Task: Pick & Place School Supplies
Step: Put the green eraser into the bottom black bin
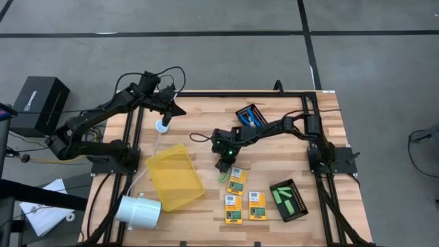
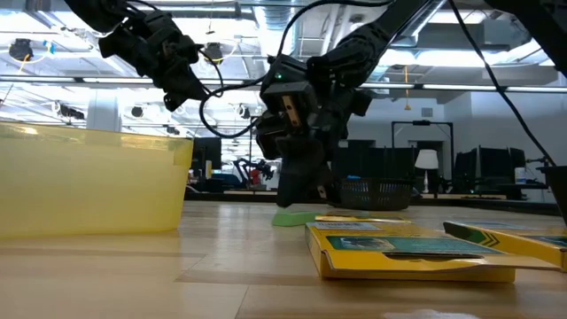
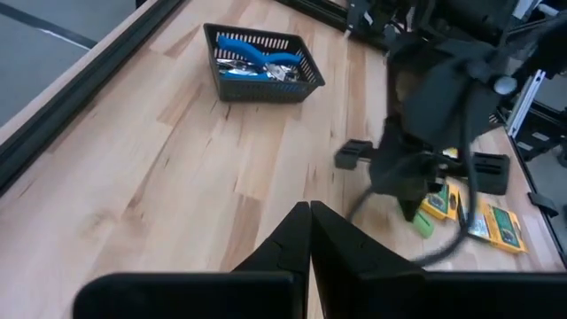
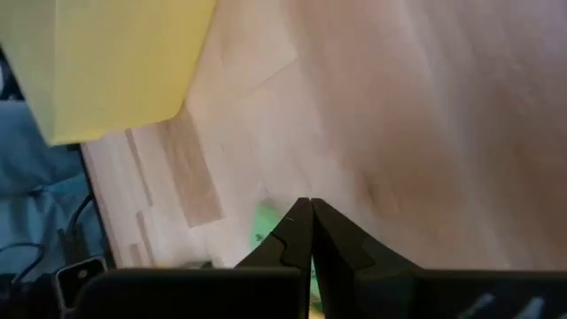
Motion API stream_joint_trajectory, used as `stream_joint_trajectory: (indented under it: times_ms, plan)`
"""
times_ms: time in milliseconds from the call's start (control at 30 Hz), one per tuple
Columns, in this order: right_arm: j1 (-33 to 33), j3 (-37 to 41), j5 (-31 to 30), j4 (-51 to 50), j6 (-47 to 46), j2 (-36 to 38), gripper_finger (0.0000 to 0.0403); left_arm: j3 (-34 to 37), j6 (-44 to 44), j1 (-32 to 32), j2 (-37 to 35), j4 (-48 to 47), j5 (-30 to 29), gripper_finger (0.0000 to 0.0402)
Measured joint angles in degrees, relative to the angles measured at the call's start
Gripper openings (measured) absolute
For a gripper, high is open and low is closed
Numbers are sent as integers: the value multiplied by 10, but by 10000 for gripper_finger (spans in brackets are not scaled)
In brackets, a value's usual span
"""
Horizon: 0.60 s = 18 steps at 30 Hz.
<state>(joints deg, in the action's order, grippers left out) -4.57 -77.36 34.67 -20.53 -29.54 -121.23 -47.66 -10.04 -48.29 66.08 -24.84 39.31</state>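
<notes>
Butcher-block wood is the whole stage here, the pale wooden table, and the biggest thing on it is the flat translucent yellow plastic tray, sitting off to one side of the right gripper, well apart from it. It looks empty, so my guess is that's where the supplies are meant to land.

Next down in size: two black mesh baskets. One holds short green sticks and sits past the boxes from the pincer; the other, with blue-handled scissor-like tools, is behind the right arm. Three yellow-and-green crayon-type boxes lie flat just beyond the pincer, long sides roughly parallel — laid out for easy top-down grabs, I'd say.

The small one — a short bright green stick — lies flat on the wood right at the tip of the right pincer. That pincer is pointed down with its fingers pressed fully together; I can't see it holding anything. Which way the stick's long axis runs I honestly can't tell.

The left gripper waits raised near the table's far left edge, fingers also closed, empty.
</notes>
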Motion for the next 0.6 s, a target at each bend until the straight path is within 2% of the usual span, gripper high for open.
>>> stream_joint_trajectory:
  times_ms: [200,600]
  plan:
    - [13,0,40,0,2,0,0,0,0,0,0,3,0,2]
    - [20,0,28,0,11,0,0,0,0,0,0,9,0,2]
